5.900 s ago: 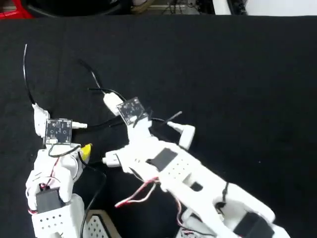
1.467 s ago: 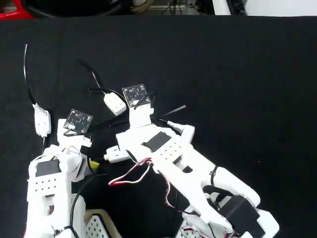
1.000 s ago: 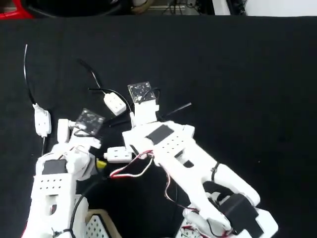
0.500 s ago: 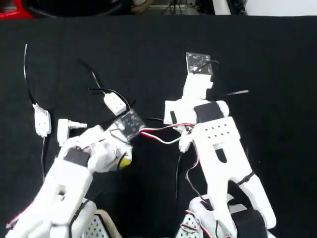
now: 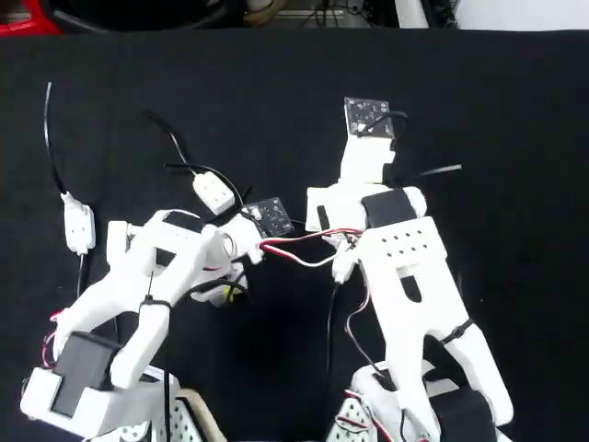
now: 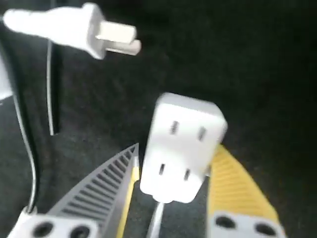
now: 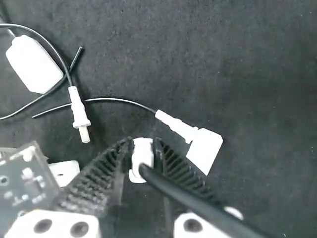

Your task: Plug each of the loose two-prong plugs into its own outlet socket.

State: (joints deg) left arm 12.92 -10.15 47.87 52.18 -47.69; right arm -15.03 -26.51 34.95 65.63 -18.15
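Observation:
My left gripper (image 6: 177, 148) is closing on a white outlet socket block (image 6: 181, 134) with two pairs of slots, its grey finger (image 6: 111, 181) and yellow finger (image 6: 233, 183) against the block's sides. A loose two-prong plug (image 6: 74, 29) lies just beyond it. My right gripper (image 7: 142, 144) is shut on a small white plug (image 7: 142, 157) with a black cable. Close by lies a second socket block (image 7: 205, 146) with a plug (image 7: 173, 126) in it. Another loose plug (image 7: 79, 116) lies on the cloth. From above, the left arm (image 5: 156, 267) and right arm (image 5: 396, 249) sit mid-table.
A white adapter (image 5: 212, 191) on a black cord lies behind the left arm. Another white plug body (image 5: 78, 226) and a white block (image 5: 117, 241) lie at the left. Black cords loop over the black cloth (image 5: 497, 138), which has free room at the right and back.
The right arm swung from the middle left to the centre, then stayed still. The left arm turned right, and its wrist now sits over the spot where the socket block lay.

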